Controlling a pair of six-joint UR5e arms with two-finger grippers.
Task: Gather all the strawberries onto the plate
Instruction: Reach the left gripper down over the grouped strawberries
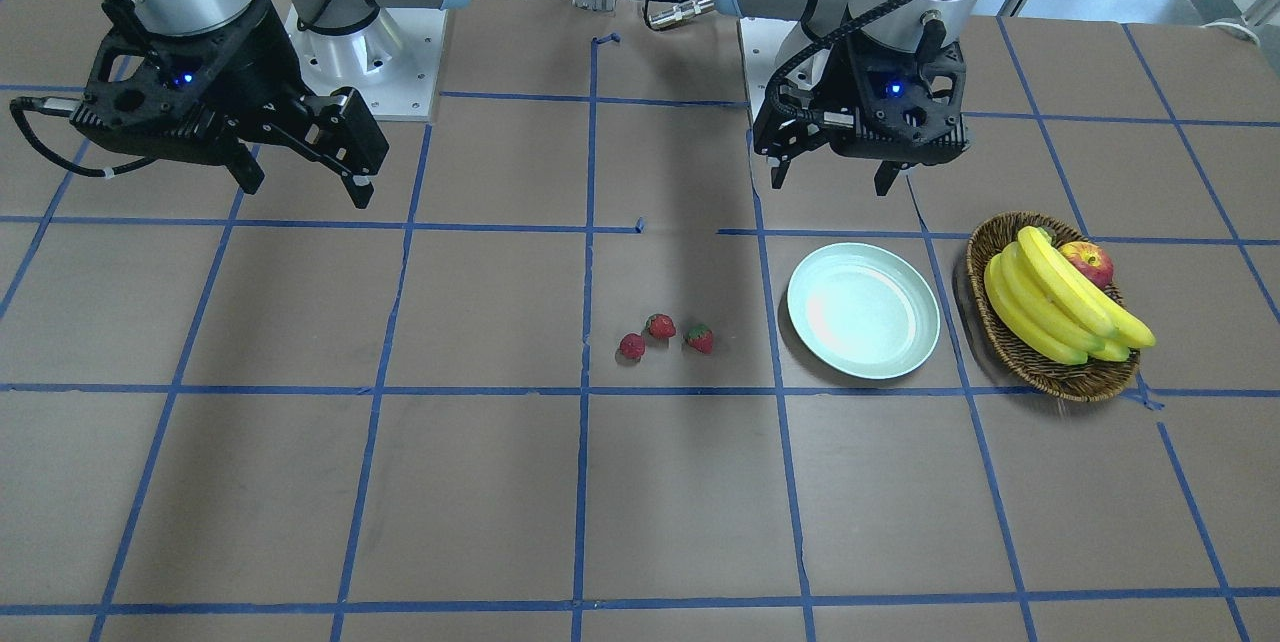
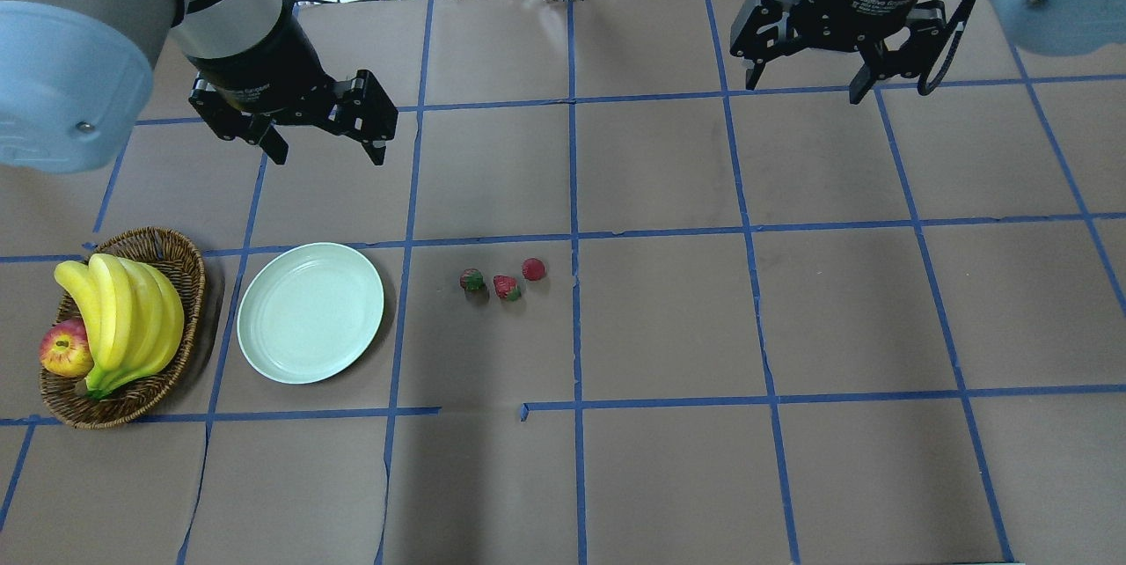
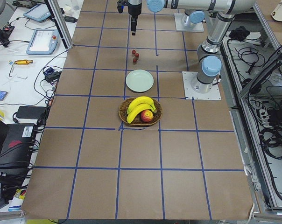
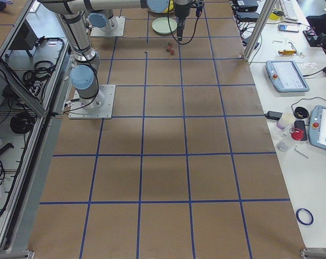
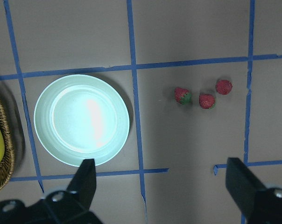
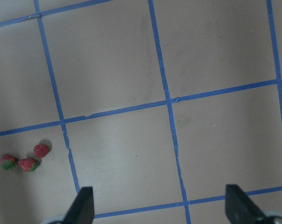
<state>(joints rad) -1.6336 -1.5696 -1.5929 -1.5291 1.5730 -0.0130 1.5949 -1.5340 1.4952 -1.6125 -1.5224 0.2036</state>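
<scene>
Left gripper [image 2: 329, 158], spread and empty: hangs upper left of the overhead view, above the bare plate [image 2: 310, 314]. Right gripper [image 2: 804, 90], likewise spread, upper right. Seemingly ready to pick the strawberries [image 2: 504, 286], clustered mid-frame right of the plate.

One line of white print can be partly read. It stands on the black body of the right gripper [image 2: 802, 90], far across the table from the plate [image 2: 255, 345], and reads about "Adaptive Gripper" in the overhead view. The left gripper [image 2: 329, 157], just beyond the plate, bears a like white line, too small to read. No other text is legible.
</scene>
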